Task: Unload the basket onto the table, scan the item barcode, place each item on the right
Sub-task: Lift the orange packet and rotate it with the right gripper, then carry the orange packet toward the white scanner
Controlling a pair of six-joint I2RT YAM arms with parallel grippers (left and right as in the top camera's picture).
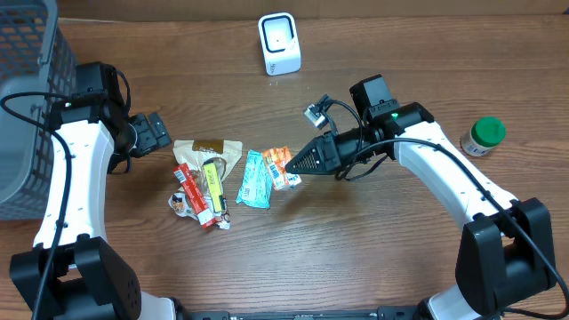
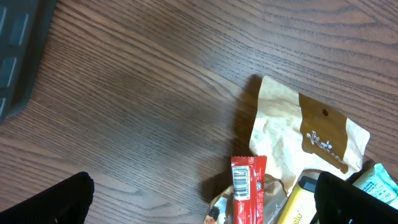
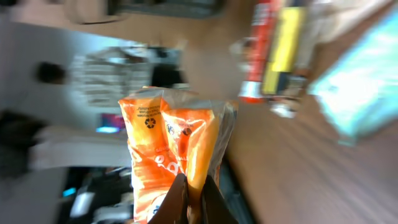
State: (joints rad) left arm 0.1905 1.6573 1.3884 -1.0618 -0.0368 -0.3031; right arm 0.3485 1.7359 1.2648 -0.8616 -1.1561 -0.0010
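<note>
Orange packet (image 1: 281, 166), pinched — right end effector (image 1: 292, 168)

The wooden table (image 1: 373, 240) carries a grey basket (image 1: 27, 107) at its left edge, a white scanner (image 1: 279, 43) upright near the far edge, and a green-capped bottle (image 1: 483, 136) at the right. In the middle lies a loose cluster: a tan pouch (image 1: 209, 149), a red bar (image 1: 193, 196), a yellow bar (image 1: 213, 180) partly over the pouch, and just beside them a teal packet (image 1: 255, 180).
</note>
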